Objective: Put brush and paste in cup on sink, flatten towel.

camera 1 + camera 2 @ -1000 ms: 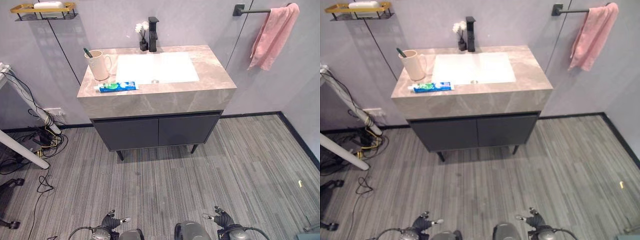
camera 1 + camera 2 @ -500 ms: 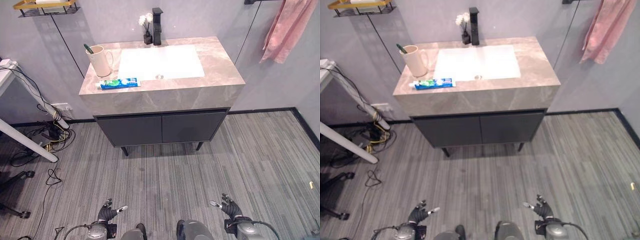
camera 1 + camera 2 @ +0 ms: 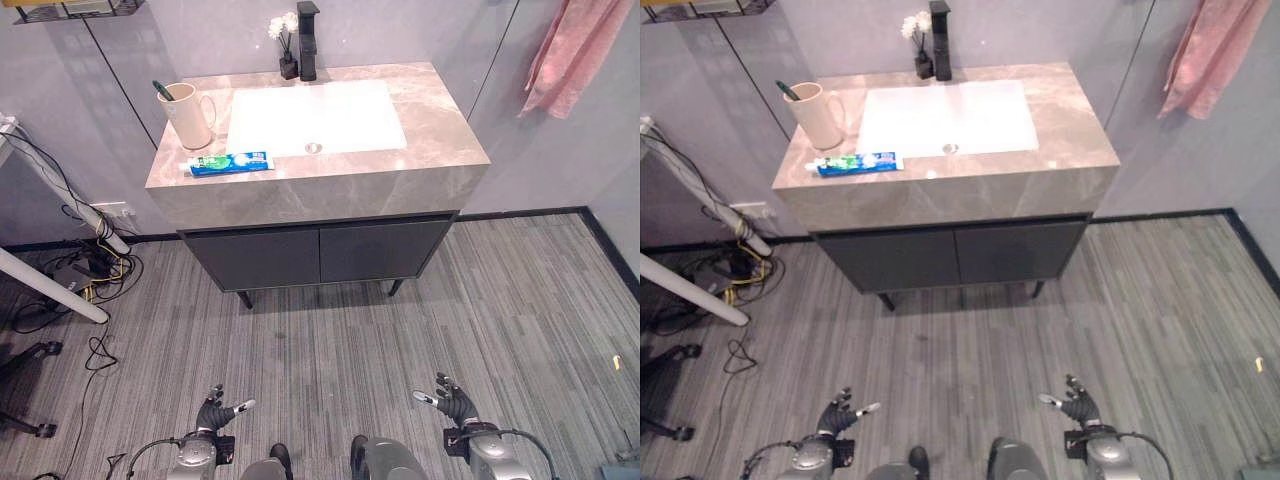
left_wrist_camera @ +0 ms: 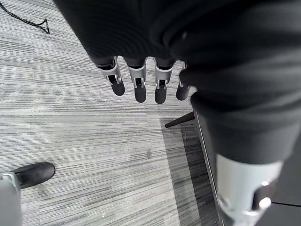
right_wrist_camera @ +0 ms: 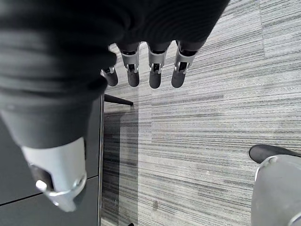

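Left eye view: toothpaste tube [image 3: 231,163] unreadable.

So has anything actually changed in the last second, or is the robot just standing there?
Both hands moved a little and the camera view shifted: the whole scene slid, so the towel rail has left the picture. Nothing was taken hold of or let go. The left hand and right hand hang low over the floor, open and empty. The toothbrush stands in the cup, the toothpaste lies on the counter, and the pink towel hangs bunched.
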Robot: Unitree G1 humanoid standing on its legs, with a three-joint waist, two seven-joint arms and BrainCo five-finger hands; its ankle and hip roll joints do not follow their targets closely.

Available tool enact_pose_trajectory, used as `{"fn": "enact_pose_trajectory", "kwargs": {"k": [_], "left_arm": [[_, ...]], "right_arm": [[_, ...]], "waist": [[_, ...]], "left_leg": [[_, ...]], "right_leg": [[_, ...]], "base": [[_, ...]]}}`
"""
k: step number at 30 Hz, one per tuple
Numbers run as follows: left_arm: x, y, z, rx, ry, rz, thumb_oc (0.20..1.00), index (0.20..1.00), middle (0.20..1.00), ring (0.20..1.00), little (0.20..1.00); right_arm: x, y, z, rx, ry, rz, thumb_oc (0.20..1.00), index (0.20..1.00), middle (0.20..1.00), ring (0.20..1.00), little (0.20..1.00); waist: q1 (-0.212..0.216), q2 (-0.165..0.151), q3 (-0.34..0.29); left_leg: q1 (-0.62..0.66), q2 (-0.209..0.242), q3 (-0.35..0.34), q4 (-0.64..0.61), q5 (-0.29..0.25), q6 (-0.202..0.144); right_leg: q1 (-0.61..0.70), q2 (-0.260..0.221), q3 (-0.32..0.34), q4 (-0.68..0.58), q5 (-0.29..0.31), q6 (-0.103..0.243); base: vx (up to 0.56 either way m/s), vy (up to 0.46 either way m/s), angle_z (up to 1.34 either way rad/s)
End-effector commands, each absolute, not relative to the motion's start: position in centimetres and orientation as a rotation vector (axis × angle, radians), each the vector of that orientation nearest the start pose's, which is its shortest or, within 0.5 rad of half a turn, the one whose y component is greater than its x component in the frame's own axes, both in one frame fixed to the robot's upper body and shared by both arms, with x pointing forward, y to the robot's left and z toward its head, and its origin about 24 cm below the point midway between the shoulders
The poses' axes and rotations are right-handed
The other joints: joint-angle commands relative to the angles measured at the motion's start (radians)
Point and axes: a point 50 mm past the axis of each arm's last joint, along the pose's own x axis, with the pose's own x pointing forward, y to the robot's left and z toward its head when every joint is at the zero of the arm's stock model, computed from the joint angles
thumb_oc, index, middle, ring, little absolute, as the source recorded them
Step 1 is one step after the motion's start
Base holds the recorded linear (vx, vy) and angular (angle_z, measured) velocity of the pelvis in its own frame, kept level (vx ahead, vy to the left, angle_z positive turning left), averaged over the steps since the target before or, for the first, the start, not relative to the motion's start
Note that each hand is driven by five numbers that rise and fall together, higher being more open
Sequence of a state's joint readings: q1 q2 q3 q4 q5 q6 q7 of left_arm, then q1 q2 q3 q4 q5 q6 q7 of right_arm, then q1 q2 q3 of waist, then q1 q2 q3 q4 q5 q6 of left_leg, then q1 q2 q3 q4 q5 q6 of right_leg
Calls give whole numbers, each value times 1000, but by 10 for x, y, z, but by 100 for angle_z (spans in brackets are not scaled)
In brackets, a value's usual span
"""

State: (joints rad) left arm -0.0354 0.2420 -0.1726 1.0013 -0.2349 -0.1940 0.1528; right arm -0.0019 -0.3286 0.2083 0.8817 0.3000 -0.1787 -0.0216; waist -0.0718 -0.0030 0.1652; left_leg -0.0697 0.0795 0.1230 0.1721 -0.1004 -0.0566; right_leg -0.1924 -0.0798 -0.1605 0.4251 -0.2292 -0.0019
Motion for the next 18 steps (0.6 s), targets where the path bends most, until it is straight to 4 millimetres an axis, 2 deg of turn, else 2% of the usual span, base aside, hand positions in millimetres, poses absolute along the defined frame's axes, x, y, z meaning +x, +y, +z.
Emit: {"fn": "enact_pose_trajectory", "kwargs": {"k": [1, 3, 4, 6, 8, 10, 11, 12, 13, 14, 15, 16, 17, 18], "left_arm": [[183, 242, -108, 216, 660, 245, 1000, 1000, 1000, 1000, 1000], [188, 237, -106, 206, 652, 230, 1000, 1000, 1000, 1000, 1000], [194, 233, -105, 212, 641, 214, 1000, 1000, 1000, 1000, 1000], [201, 228, -102, 227, 624, 211, 1000, 1000, 1000, 1000, 1000], [200, 228, -103, 229, 622, 219, 1000, 1000, 1000, 1000, 1000], [196, 226, -105, 248, 634, 205, 1000, 1000, 1000, 1000, 1000], [191, 227, -107, 265, 645, 197, 1000, 1000, 1000, 1000, 1000], [185, 231, -109, 266, 658, 205, 1000, 1000, 1000, 1000, 1000], [185, 231, -109, 266, 658, 205, 1000, 1000, 1000, 1000, 1000], [180, 235, -111, 275, 672, 212, 1000, 1000, 1000, 1000, 1000], [178, 237, -111, 293, 679, 200, 1000, 1000, 1000, 1000, 1000], [177, 242, -110, 315, 679, 197, 1000, 1000, 1000, 1000, 1000], [177, 242, -110, 315, 679, 197, 1000, 1000, 1000, 1000, 1000], [176, 245, -109, 321, 676, 196, 1000, 1000, 1000, 1000, 1000]], "right_arm": [[181, -243, -100, -178, 632, -94, 1000, 1000, 1000, 1000, 1000], [178, -247, -99, -179, 630, -132, 1000, 1000, 1000, 1000, 1000], [180, -249, -98, -177, 622, -155, 1000, 1000, 1000, 1000, 1000], [182, -249, -98, -191, 625, -161, 1000, 1000, 1000, 1000, 1000], [182, -251, -97, -220, 625, -161, 1000, 1000, 1000, 1000, 1000], [177, -252, -100, -223, 644, -166, 1000, 1000, 1000, 1000, 1000], [173, -255, -103, -247, 670, -166, 1000, 1000, 1000, 1000, 1000], [173, -252, -103, -259, 673, -134, 1000, 1000, 1000, 1000, 1000], [173, -252, -103, -259, 673, -134, 1000, 1000, 1000, 1000, 1000], [173, -249, -104, -270, 673, -107, 1000, 1000, 1000, 1000, 1000], [171, -249, -105, -270, 682, -105, 1000, 1000, 1000, 1000, 1000], [170, -248, -106, -230, 685, -126, 1000, 1000, 1000, 1000, 1000], [170, -248, -106, -230, 685, -126, 1000, 1000, 1000, 1000, 1000], [172, -244, -106, -220, 676, -121, 1000, 1000, 1000, 1000, 1000]], "waist": [[-1, -23, 1], [5, -36, 26], [8, -43, 47], [0, -35, 53], [7, -20, 45], [16, 4, 45], [28, 16, 37], [33, 18, 23], [33, 18, 22], [49, 12, -1], [51, 6, -13], [50, -6, -29], [52, -7, -30], [50, -10, -39]], "left_leg": [[-11, 17, -6, 132, 23, -8], [-131, 18, -42, 354, 143, -37], [-184, 14, -48, 441, 175, -47], [-247, 35, -15, 377, 160, -47], [-272, 74, 19, 169, 172, -38], [-278, 108, 20, -28, 268, -57], [-289, 129, -12, -111, 302, -67], [-254, 121, -42, -108, 285, -52], [-255, 121, -42, -108, 285, -52], [-267, 92, -81, -51, 268, -43], [-258, 70, -68, -40, 266, -37], [-258, 32, -44, -9, 226, -7], [-259, 31, -43, -7, 225, -6], [-253, 14, -32, 1, 204, 9]], "right_leg": [[95, 10, 66, -127, 70, 64], [130, 23, 60, -154, 74, 32], [146, 23, 55, -164, 80, 22], [170, 15, 47, -186, 62, 24], [218, 16, 49, -221, 43, 40], [255, 21, 61, -229, 23, 55], [292, 2, 83, -236, 10, 72], [303, -10, 106, -231, -2, 83], [303, -9, 106, -231, -1, 83], [328, -32, 124, -228, 4, 102], [313, -57, 128, -194, 15, 119], [302, -100, 146, -155, 102, 152], [302, -102, 148, -156, 102, 153], [290, -121, 161, -135, 161, 159]], "base": [[58, -168, -3], [2, -218, 6], [89, -175, 35], [224, -36, 15], [321, 120, 4], [445, 246, -5], [541, 340, -19], [395, 261, -22], [344, 227, -48], [388, 262, -86], [590, 477, -99], [384, 346, -70], [301, 315, -48], [168, 190, -30]]}}
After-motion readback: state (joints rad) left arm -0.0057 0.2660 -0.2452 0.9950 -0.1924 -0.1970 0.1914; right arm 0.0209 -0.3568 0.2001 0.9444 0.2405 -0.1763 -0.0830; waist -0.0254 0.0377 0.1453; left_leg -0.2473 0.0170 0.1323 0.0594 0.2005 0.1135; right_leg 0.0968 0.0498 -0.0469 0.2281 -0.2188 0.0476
